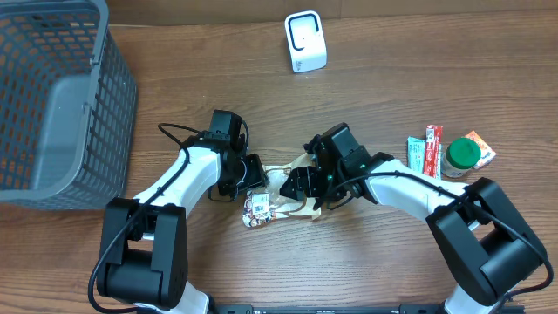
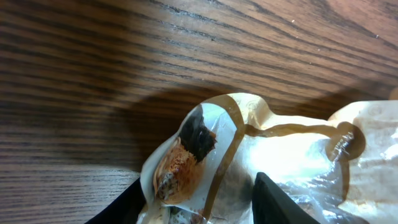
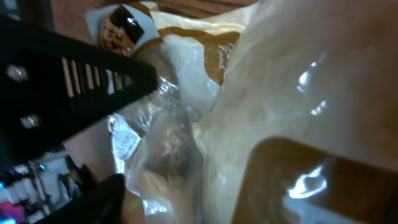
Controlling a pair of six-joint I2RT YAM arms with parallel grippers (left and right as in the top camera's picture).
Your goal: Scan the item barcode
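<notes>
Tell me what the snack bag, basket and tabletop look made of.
Snack bag: thin glossy plastic film, part clear, part printed tan and white; it crinkles and throws sharp glare. Basket: probably grey moulded plastic, matte, with an open grid wall. Tabletop: brown wood grain, low sheen; solid wood or laminate, cannot tell.

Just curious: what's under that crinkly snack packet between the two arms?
Only wooden table shows around the snack packet; whatever lies directly beneath is covered.
</notes>
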